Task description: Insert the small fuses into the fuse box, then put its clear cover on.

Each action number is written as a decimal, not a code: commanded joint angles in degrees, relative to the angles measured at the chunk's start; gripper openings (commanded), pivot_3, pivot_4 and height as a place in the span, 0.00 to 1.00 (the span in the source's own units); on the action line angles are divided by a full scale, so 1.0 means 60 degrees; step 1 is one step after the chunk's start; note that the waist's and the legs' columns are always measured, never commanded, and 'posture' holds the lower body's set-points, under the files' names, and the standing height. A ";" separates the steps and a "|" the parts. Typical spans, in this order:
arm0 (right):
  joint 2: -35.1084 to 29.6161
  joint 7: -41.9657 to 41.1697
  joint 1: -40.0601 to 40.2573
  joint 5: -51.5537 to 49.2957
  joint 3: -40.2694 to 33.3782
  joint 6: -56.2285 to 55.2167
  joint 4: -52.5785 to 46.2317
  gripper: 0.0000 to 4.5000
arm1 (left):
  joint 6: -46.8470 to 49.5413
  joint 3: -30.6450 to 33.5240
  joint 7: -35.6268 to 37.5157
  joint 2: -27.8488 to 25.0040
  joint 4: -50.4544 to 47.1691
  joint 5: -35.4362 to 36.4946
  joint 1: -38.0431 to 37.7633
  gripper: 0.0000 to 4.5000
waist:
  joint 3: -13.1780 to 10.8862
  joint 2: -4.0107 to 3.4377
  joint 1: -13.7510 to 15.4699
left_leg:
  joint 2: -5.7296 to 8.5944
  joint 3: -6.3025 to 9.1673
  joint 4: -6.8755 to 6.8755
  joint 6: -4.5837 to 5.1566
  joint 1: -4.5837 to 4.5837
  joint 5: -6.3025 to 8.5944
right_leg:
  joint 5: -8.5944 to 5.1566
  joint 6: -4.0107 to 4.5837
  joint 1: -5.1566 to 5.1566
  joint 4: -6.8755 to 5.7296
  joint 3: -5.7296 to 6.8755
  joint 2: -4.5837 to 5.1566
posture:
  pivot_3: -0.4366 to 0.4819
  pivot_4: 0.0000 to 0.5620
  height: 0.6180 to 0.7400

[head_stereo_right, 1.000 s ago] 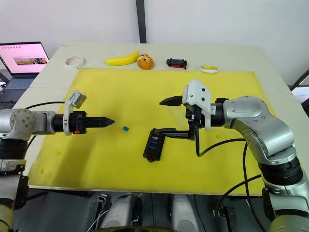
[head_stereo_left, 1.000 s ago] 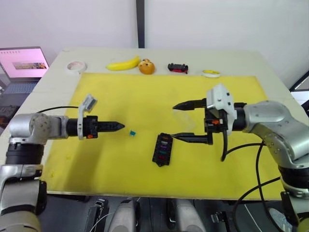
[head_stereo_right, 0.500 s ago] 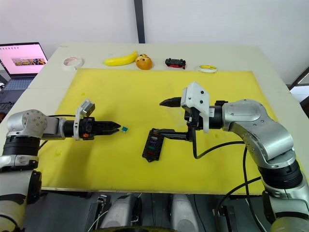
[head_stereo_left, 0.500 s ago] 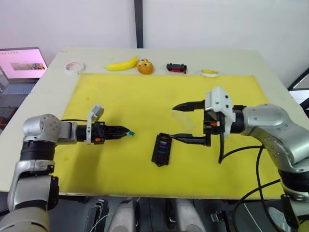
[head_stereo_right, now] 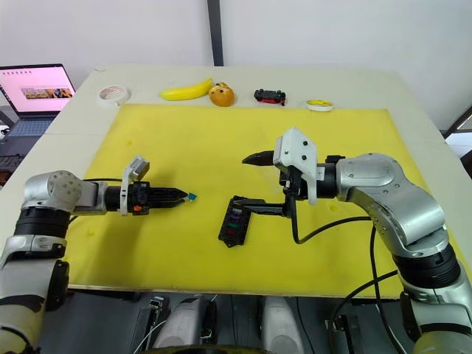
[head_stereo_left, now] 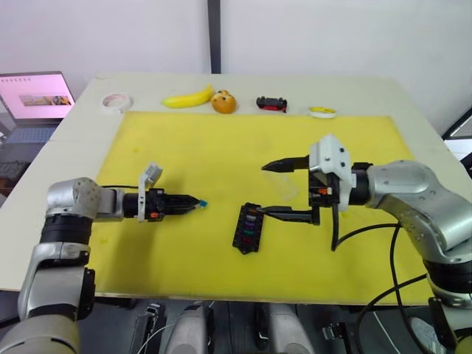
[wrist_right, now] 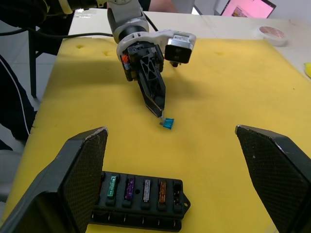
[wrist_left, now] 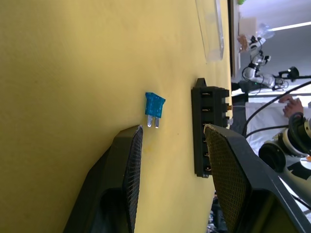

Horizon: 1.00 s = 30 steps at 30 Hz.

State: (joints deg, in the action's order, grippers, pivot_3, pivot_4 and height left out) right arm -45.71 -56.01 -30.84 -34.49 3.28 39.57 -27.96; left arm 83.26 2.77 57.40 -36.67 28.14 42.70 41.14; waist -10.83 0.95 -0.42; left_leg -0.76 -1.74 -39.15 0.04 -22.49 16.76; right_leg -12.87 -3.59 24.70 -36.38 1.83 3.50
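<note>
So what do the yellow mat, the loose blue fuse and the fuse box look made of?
The yellow mat looks like soft foam: matte, dimpled surface. The blue fuse seems translucent plastic with two metal prongs. The fuse box looks like moulded black plastic, slightly glossy.

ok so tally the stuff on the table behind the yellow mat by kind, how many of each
white tape roll: 1
yellow tape roll: 1
yellow banana: 1
orange round spotted object: 1
black-and-red toy car: 1
total: 5
</note>
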 commanded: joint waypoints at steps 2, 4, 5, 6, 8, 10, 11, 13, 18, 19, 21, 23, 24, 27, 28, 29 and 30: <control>0.0013 0.0097 -0.0125 -0.0036 -0.0117 -0.0053 -0.0306 1.00 | -0.0330 -0.0110 -0.0011 0.0261 0.0253 -0.0269 0.0304 0.48 | 0.0001 0.0000 0.0053 | 0.0003 0.0000 0.0000 0.0000 0.0001 0.0000 | 0.0000 0.0000 -0.0001 -0.0001 0.0001 0.0002 | 0.48 0.27 0.98; 0.0020 0.0120 -0.0137 -0.0049 -0.0114 -0.0045 -0.0313 1.00 | -0.0435 -0.0164 -0.0004 0.0403 0.0356 -0.0365 0.0362 0.48 | 0.0001 -0.0001 0.0132 | 0.0006 -0.0001 -0.0001 0.0000 0.0001 0.0000 | 0.0000 0.0000 -0.0002 -0.0001 0.0001 0.0004 | 0.48 0.27 0.98; 0.0022 0.0130 -0.0139 -0.0051 -0.0107 -0.0043 -0.0320 1.00 | -0.0495 -0.0154 -0.0026 0.0487 0.0457 -0.0413 0.0410 0.48 | 0.0001 0.0000 0.0172 | 0.0007 -0.0001 -0.0002 0.0000 0.0001 0.0000 | 0.0000 0.0000 -0.0002 -0.0001 0.0001 0.0005 | 0.48 0.27 0.98; 0.0023 0.0139 -0.0142 -0.0055 -0.0102 -0.0041 -0.0324 1.00 | -0.0532 -0.0123 -0.0031 0.0557 0.0544 -0.0440 0.0455 0.48 | 0.0002 0.0000 0.0204 | 0.0008 -0.0001 -0.0002 0.0000 0.0001 0.0000 | 0.0000 0.0000 -0.0003 0.0000 0.0001 0.0005 | 0.48 0.27 0.98; 0.0032 0.0169 -0.0151 -0.0073 -0.0094 -0.0024 -0.0337 1.00 | -0.0541 -0.0093 0.0029 0.0643 0.0604 -0.0455 0.0514 0.48 | 0.0002 0.0001 0.0219 | 0.0016 0.0002 -0.0004 0.0000 0.0001 0.0000 | 0.0000 -0.0001 -0.0007 0.0000 0.0003 0.0012 | 0.48 0.27 0.98; 0.0031 0.0190 -0.0147 -0.0092 -0.0094 -0.0010 -0.0358 1.00 | -0.0546 -0.0114 0.0068 0.0699 0.0610 -0.0478 0.0544 0.48 | 0.0002 0.0002 0.0219 | 0.0021 0.0001 -0.0005 0.0001 0.0001 0.0000 | 0.0000 -0.0001 -0.0010 0.0002 0.0002 0.0016 | 0.48 0.27 0.98; 0.0026 0.0200 -0.0141 -0.0088 -0.0091 -0.0008 -0.0367 1.00 | -0.0562 -0.0146 0.0106 0.0717 0.0606 -0.0490 0.0553 0.48 | 0.0002 0.0002 0.0219 | 0.0021 0.0002 -0.0005 0.0001 0.0001 0.0000 | 0.0000 -0.0001 -0.0010 0.0002 0.0003 0.0017 | 0.48 0.27 0.98; 0.0012 0.0226 -0.0132 -0.0081 -0.0087 -0.0002 -0.0384 1.00 | -0.0612 -0.0188 0.0197 0.0749 0.0606 -0.0515 0.0564 0.48 | 0.0002 0.0002 0.0214 | 0.0021 0.0004 -0.0005 0.0001 0.0001 0.0000 | 0.0000 -0.0001 -0.0010 0.0002 0.0003 0.0016 | 0.48 0.27 0.98; -0.0008 0.0300 -0.0118 -0.0109 -0.0102 0.0048 -0.0478 1.00 | -0.0724 -0.0317 0.0381 0.0888 0.0603 -0.0643 0.0620 0.48 | 0.0002 0.0002 0.0223 | 0.0022 0.0004 -0.0005 0.0001 0.0001 -0.0001 | 0.0000 0.0000 -0.0011 0.0002 0.0003 0.0017 | 0.48 0.27 0.98; -0.0013 0.0311 -0.0116 -0.0108 -0.0103 0.0055 -0.0491 1.00 | -0.0737 -0.0357 0.0422 0.0901 0.0593 -0.0664 0.0631 0.48 | 0.0003 0.0002 0.0222 | 0.0023 0.0004 -0.0005 0.0001 0.0001 0.0000 | 0.0000 -0.0001 -0.0011 0.0002 0.0003 0.0018 | 0.48 0.27 0.98; -0.0017 0.0351 -0.0109 -0.0117 -0.0113 0.0089 -0.0529 1.00 | -0.0782 -0.0494 0.0539 0.0915 0.0545 -0.0715 0.0611 0.48 | 0.0003 0.0002 0.0222 | 0.0023 0.0004 -0.0005 0.0001 0.0001 0.0000 | 0.0000 -0.0001 -0.0012 0.0003 0.0003 0.0018 | 0.48 0.27 0.98; -0.0021 0.0372 -0.0115 -0.0127 -0.0134 0.0126 -0.0553 1.00 | -0.0821 -0.0595 0.0606 0.0937 0.0536 -0.0772 0.0584 0.48 | 0.0003 0.0002 0.0218 | 0.0023 0.0004 -0.0005 0.0001 0.0001 0.0000 | 0.0000 -0.0001 -0.0012 0.0003 0.0003 0.0018 | 0.48 0.27 0.98; -0.0017 0.0388 -0.0108 -0.0129 -0.0144 0.0145 -0.0568 1.00 | -0.0843 -0.0632 0.0628 0.0947 0.0540 -0.0811 0.0562 0.48 | 0.0003 0.0002 0.0217 | 0.0023 0.0004 -0.0005 0.0001 0.0001 0.0000 | 0.0000 -0.0001 -0.0012 0.0004 0.0004 0.0018 | 0.48 0.27 0.98; -0.0022 0.0418 -0.0083 -0.0138 -0.0168 0.0187 -0.0612 1.00 | -0.0905 -0.0722 0.0702 0.0960 0.0512 -0.0897 0.0491 0.48 | 0.0003 0.0002 0.0218 | 0.0023 0.0006 -0.0006 0.0001 0.0001 0.0000 | 0.0000 0.0000 -0.0012 0.0004 0.0004 0.0018 | 0.48 0.27 0.98; -0.0026 0.0427 -0.0075 -0.0150 -0.0175 0.0196 -0.0625 1.00 | -0.0917 -0.0753 0.0727 0.0952 0.0491 -0.0913 0.0468 0.48 | 0.0003 0.0002 0.0218 | 0.0023 0.0005 -0.0005 0.0001 0.0001 0.0000 | 0.0000 0.0000 -0.0013 0.0005 0.0004 0.0018 | 0.48 0.27 0.98; -0.0025 0.0439 -0.0068 -0.0163 -0.0182 0.0208 -0.0635 1.00 | -0.0922 -0.0782 0.0754 0.0937 0.0470 -0.0924 0.0445 0.48 | 0.0003 0.0002 0.0218 | 0.0023 0.0006 -0.0005 0.0001 0.0001 0.0000 | 0.0000 -0.0001 -0.0013 0.0006 0.0004 0.0018 | 0.48 0.27 0.98; -0.0030 0.0447 -0.0067 -0.0160 -0.0180 0.0212 -0.0644 1.00 | -0.0922 -0.0798 0.0777 0.0914 0.0452 -0.0934 0.0420 0.48 | 0.0003 0.0002 0.0218 | 0.0023 0.0005 -0.0005 0.0001 0.0001 0.0000 | 0.0000 -0.0001 -0.0013 0.0006 0.0004 0.0018 | 0.48 0.27 0.98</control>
State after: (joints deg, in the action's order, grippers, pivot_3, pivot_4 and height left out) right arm -45.72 -53.64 -30.86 -34.66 3.66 40.95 -29.76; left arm 77.76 -0.40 61.78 -31.86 31.44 37.49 44.10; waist -10.81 0.96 0.89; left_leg -0.62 -1.70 -39.18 0.05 -22.48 16.76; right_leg -12.87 -3.59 24.63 -36.35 1.86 3.61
